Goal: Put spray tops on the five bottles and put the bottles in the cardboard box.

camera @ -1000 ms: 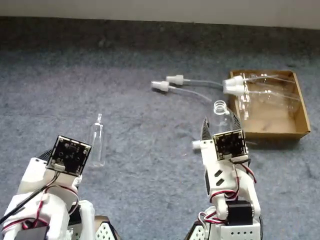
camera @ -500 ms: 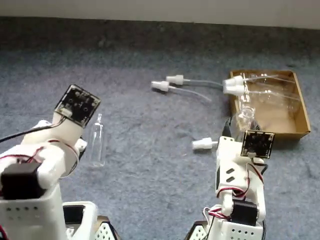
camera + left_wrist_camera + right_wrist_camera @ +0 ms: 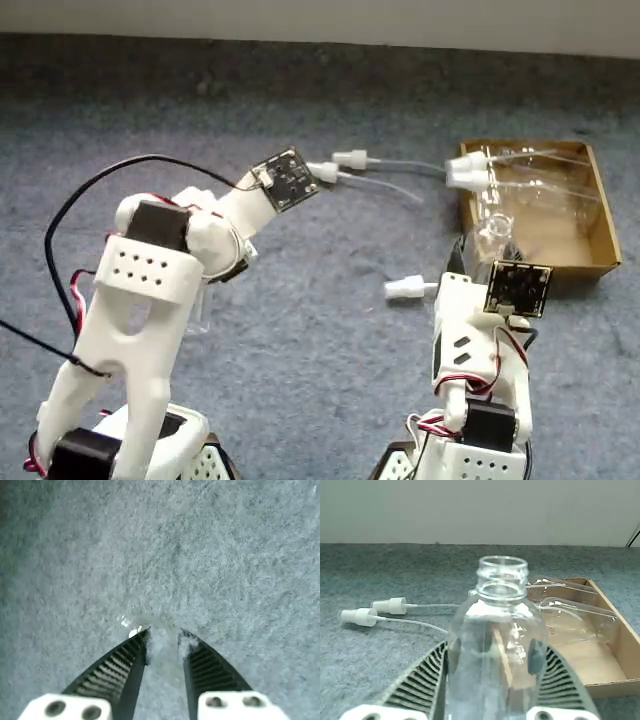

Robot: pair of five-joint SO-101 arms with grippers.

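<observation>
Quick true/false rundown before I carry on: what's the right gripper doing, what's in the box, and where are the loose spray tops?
1. The right gripper is shut on a clear bottle. True.
2. That bottle has a spray top fitted. False: its neck is bare and open.
3. The cardboard box holds nothing. False: two bottles with fitted tops lie in it.
4. A loose spray top lies on the carpet beside the right arm. True.
</observation>
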